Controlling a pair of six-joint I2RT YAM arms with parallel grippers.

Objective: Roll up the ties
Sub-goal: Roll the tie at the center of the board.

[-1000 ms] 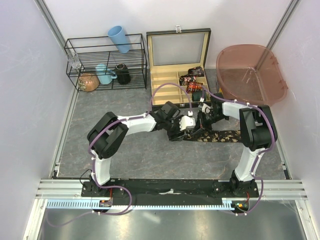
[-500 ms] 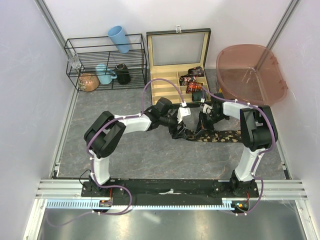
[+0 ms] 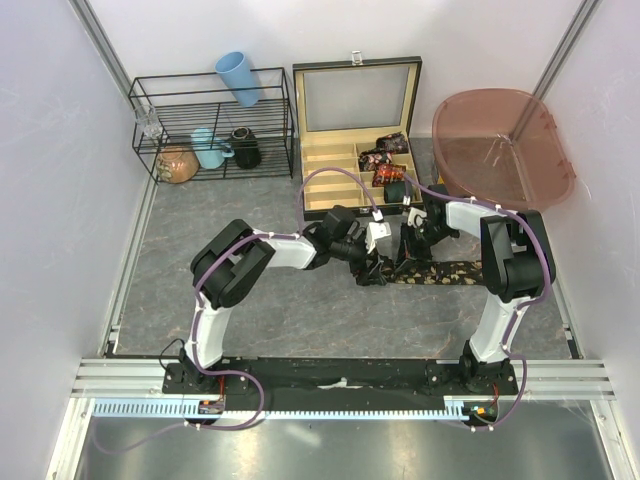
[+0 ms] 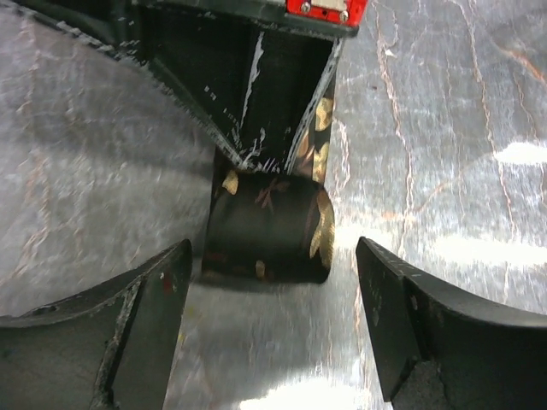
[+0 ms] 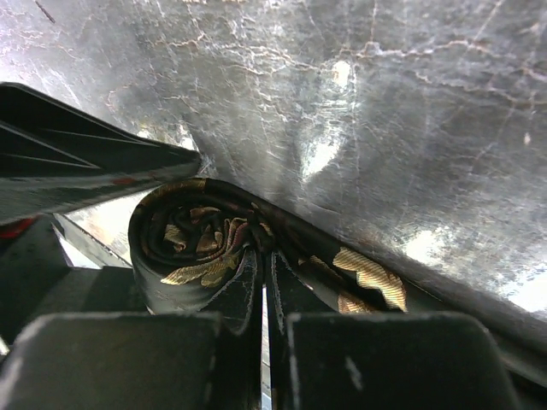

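Note:
A dark tie with tan leaf prints lies on the grey table, its flat strip (image 3: 445,272) running right from a coiled end (image 3: 385,272). In the right wrist view my right gripper (image 5: 267,265) is shut on the coil (image 5: 192,243), its fingers pinching the tie at the roll's edge, where the flat strip leaves it. In the left wrist view the coil (image 4: 269,226) lies just beyond my left gripper (image 4: 272,299), which is open and empty, one finger (image 4: 145,316) on each side. From above, the left gripper (image 3: 375,268) and the right gripper (image 3: 405,255) meet at the coil.
An open wooden box (image 3: 335,178) stands behind the grippers, with several rolled ties (image 3: 385,160) in its right compartments. A black wire rack (image 3: 210,125) with mugs is at the back left. A pink tub (image 3: 500,140) is at the back right.
My left arm has swung and its gripper has come back down to the coil's left end, jaws open. The right gripper has stayed at the coil.

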